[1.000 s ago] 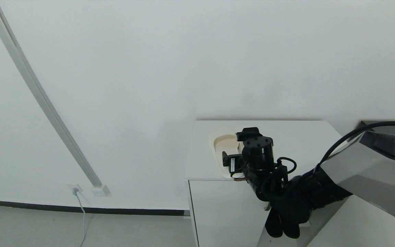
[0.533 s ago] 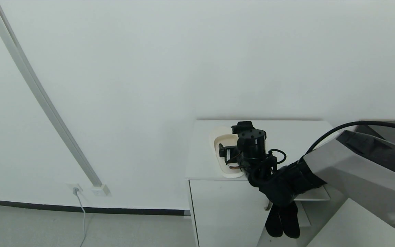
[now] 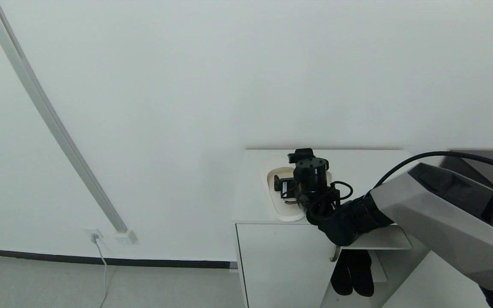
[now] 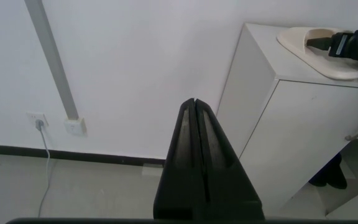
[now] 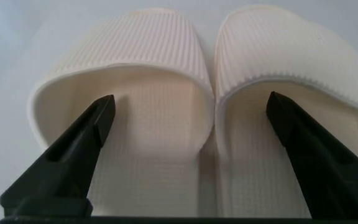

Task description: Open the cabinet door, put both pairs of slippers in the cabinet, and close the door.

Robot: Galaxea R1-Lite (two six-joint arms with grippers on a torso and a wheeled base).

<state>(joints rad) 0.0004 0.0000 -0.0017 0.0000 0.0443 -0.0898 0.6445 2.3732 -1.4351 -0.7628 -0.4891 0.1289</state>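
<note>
A pair of cream slippers [image 3: 280, 201] lies side by side on top of the white cabinet [image 3: 370, 179]. My right gripper [image 5: 190, 104] is open over them. One finger [image 5: 82, 146] sits at the mouth of one slipper [image 5: 135, 81]. The other finger [image 5: 306, 146] sits at the mouth of the second slipper [image 5: 278, 56], so both inner walls lie between the fingers. A pair of black slippers [image 3: 352, 273] stands inside the cabinet under a shelf [image 3: 383, 243]. My left gripper [image 4: 194, 124] is shut and holds nothing, beside the cabinet [image 4: 291, 137].
The cabinet's left door front [image 3: 276, 265] is closed, with a handle [image 3: 335, 255] at its edge. A wall socket with a cable [image 3: 94, 237] and a slanted grey duct [image 3: 49, 115] are on the wall to the left. Bare floor lies left of the cabinet.
My right arm has pushed forward over the cabinet top, bringing the gripper further onto the cream slippers. The shelf and black slippers below are now uncovered.
</note>
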